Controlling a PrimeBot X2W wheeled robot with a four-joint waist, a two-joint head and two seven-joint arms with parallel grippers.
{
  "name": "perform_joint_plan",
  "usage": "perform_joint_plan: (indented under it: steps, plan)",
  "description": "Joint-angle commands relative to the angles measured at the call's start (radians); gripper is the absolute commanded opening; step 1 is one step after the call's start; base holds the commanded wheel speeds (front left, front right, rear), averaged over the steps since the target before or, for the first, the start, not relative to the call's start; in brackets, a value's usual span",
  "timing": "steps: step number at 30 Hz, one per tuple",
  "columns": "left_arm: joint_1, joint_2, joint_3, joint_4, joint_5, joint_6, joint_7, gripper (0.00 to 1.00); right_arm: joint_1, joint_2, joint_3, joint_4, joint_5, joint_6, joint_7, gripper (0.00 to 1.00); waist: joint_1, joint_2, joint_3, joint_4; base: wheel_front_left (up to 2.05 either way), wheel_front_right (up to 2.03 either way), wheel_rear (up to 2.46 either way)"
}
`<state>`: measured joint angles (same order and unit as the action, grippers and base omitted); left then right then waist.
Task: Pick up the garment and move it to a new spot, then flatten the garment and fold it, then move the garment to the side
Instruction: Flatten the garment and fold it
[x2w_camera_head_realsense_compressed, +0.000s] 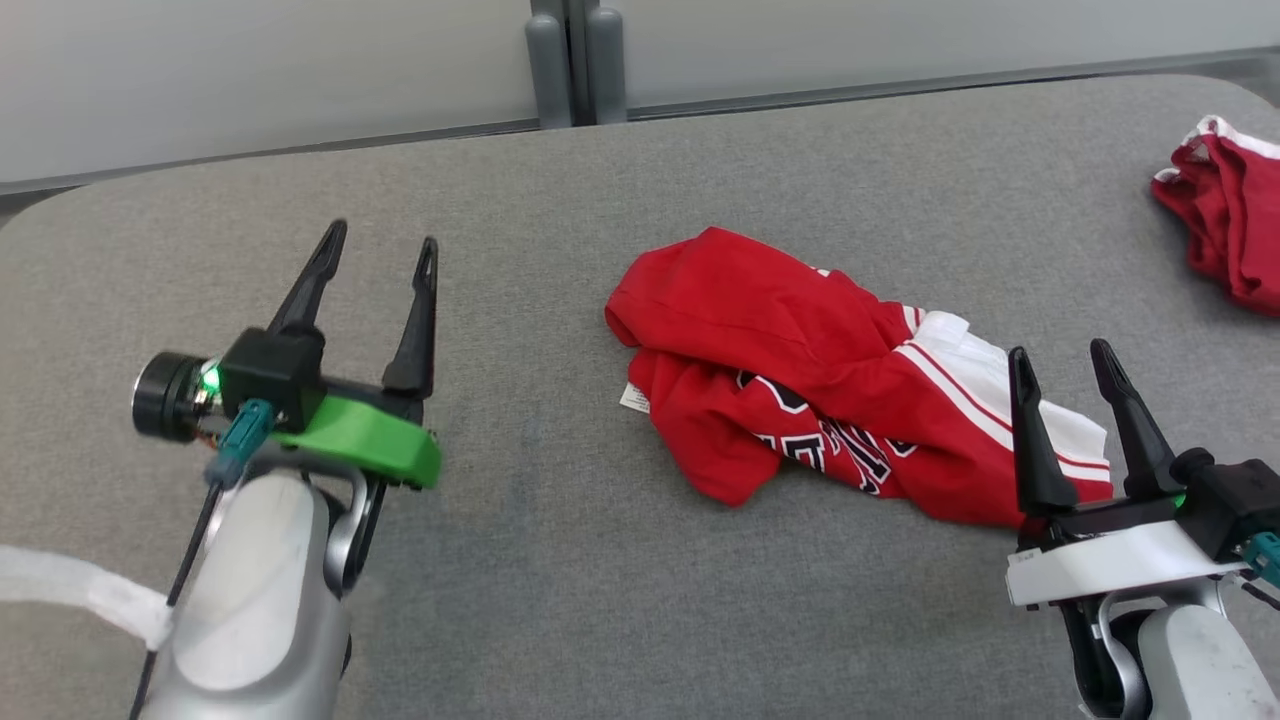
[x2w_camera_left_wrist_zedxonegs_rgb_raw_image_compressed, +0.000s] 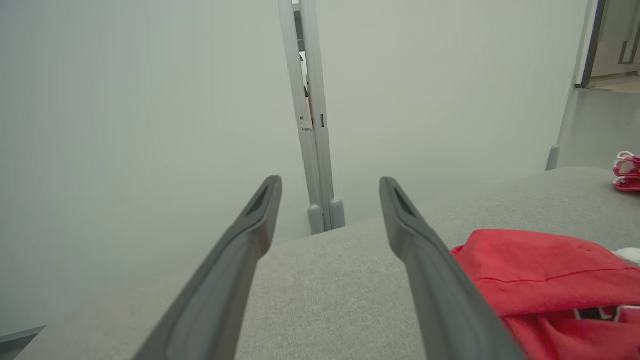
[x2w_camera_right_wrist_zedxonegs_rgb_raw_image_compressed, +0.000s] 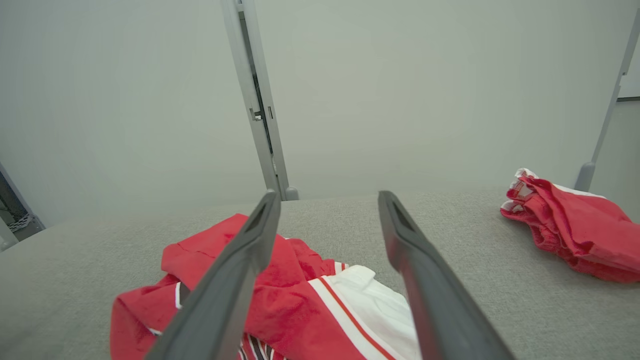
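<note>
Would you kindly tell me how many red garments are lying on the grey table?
2. The crumpled red-and-white garment lies in the middle of the table, ahead of the right gripper; a second red garment sits at its far right edge, partly cropped.

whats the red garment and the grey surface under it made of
Garment: looks like a smooth jersey knit, likely synthetic, matte red with a white panel and stripes; it lies in soft rumpled folds. Surface: seems a woven grey fabric cover, matte, with fine heathered grain; what lies beneath cannot be told.
</note>
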<state>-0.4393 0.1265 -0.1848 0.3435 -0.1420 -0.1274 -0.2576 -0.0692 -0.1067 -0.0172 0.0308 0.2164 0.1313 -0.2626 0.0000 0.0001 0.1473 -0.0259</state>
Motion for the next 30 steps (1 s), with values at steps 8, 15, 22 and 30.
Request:
perform_joint_plan:
  steps: [8,15,22,30]
  plan:
    - [-0.246,0.039,-0.170,0.160,-0.051,-0.004,0.007,1.00,-0.051,0.014,-0.013,0.002,0.007,-0.001,-0.003,1.00,0.0000,-0.0001,0.115,-0.139,0.00,0.00,0.00]
    - [-0.360,0.051,-0.289,0.337,-0.112,-0.004,0.011,1.00,-0.070,0.026,-0.025,0.003,0.010,-0.001,-0.003,1.00,0.0000,-0.0001,0.170,-0.194,0.00,0.00,0.00]
    - [-0.401,0.048,-0.379,0.518,-0.168,-0.004,0.001,1.00,-0.089,0.034,-0.028,0.006,0.012,-0.001,-0.003,1.00,0.0000,-0.0001,0.203,-0.216,0.00,0.00,0.00]
    - [-0.397,0.028,-0.487,0.661,-0.243,-0.004,0.000,1.00,-0.097,0.035,-0.039,0.011,0.003,-0.001,-0.003,1.00,0.0000,-0.0001,0.202,-0.212,0.00,0.00,0.00]
